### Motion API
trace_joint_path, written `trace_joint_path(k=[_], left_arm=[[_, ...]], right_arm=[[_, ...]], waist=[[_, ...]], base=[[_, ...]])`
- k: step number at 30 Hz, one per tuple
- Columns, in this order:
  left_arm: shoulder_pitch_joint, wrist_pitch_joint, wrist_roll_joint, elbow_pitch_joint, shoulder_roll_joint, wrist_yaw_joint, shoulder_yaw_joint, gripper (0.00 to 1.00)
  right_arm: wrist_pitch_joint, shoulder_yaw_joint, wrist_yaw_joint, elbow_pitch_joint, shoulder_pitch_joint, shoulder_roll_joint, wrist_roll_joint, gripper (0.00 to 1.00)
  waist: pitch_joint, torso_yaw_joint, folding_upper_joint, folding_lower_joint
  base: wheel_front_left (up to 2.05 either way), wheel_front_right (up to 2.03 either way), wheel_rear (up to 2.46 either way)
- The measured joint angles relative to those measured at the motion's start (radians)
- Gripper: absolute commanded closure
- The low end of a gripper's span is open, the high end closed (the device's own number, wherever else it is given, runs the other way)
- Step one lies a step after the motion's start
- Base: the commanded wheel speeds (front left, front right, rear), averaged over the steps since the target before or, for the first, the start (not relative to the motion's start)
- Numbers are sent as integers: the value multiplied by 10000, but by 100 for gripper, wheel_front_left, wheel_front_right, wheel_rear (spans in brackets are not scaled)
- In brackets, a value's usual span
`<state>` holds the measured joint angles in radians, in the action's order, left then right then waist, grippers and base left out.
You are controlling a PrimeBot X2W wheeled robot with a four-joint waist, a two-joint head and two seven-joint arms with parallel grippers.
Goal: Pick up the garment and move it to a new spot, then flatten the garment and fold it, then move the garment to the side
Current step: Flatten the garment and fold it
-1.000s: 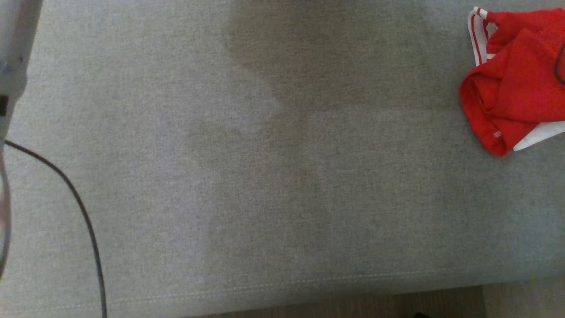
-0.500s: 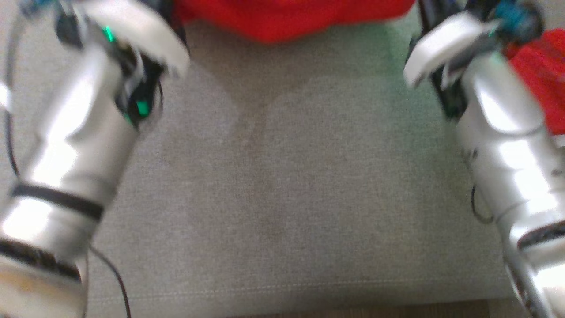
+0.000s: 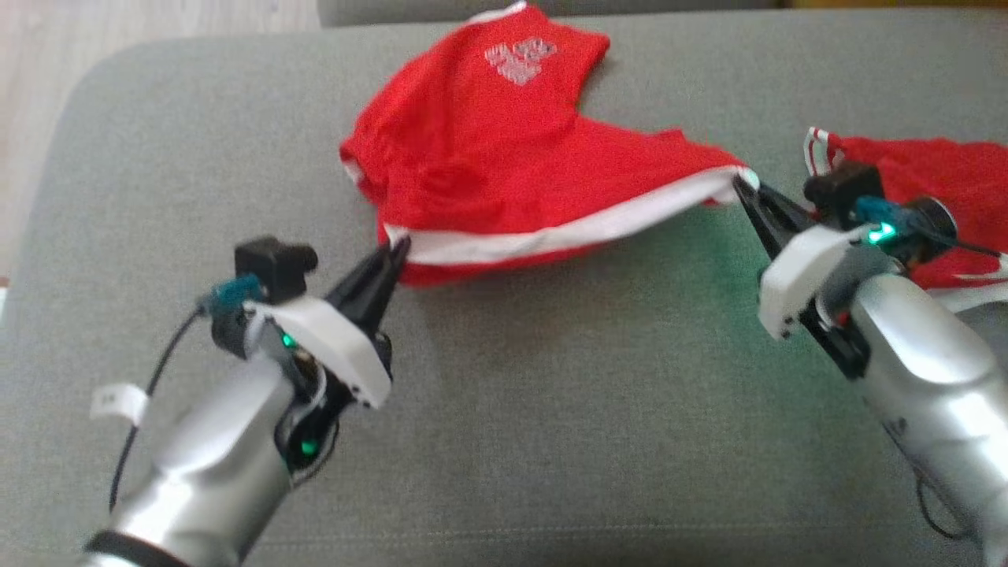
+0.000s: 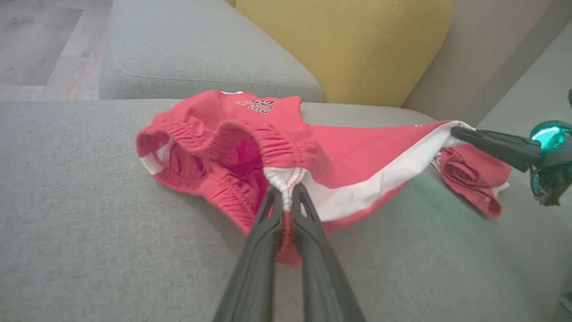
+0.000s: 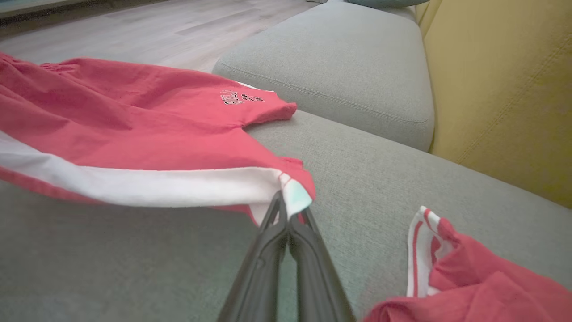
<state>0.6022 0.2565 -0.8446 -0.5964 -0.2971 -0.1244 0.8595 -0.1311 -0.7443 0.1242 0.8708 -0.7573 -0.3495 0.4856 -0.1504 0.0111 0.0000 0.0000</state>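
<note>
Close in, the left gripper (image 3: 396, 253) is pinched tight on the waistband corner of the red shorts (image 3: 488, 150). The right gripper (image 3: 744, 187) is pinched tight on the leg end. The white stripe (image 3: 567, 232) sags in a curve between them, just above the grey sofa seat (image 3: 551, 409). The rest of the shorts lies bunched on the seat, farther back.

I think this is the moving step, and the flattening is not yet done. Next, both arms need to go together and pull the stripe tight, then lay the shorts down smooth.

Another red garment (image 3: 945, 169) lies just beside the right gripper and could get in the way. Farther back are a yellow cushion (image 4: 357, 44) and the wooden floor (image 5: 156, 27).
</note>
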Motion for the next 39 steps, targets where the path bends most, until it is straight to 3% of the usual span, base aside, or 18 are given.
trace_joint_path(k=[7,15,22,27,34,39], left_arm=[[-1022,-12,150,871,-190,205,366,100],[-2469,-433,123,2612,-679,976,669,100],[-3810,-943,-259,4713,-1223,1787,817,100],[-4329,-1243,-470,5875,-1407,2236,930,100],[-3909,-1241,-468,6301,-1446,2571,504,100],[-3010,-1229,-474,6259,-1371,2573,42,100]], right_arm=[[1018,-685,0,-1315,1079,-1101,1149,100],[2266,-1095,0,-3628,2151,-2608,2259,100],[3335,-792,0,-5614,3545,-4008,2589,100],[3985,153,0,-6855,4464,-4805,2853,100],[4548,1710,0,-7752,4336,-4763,2268,100],[5081,2034,0,-7875,3232,-4439,1661,100]], waist=[[583,66,0,0],[1182,-158,0,0],[1400,-379,0,0],[1326,-364,0,0],[823,-127,0,0],[293,250,0,0]], base=[[0,0,0],[0,0,0],[0,0,0],[0,0,0],[0,0,0],[0,0,0]])
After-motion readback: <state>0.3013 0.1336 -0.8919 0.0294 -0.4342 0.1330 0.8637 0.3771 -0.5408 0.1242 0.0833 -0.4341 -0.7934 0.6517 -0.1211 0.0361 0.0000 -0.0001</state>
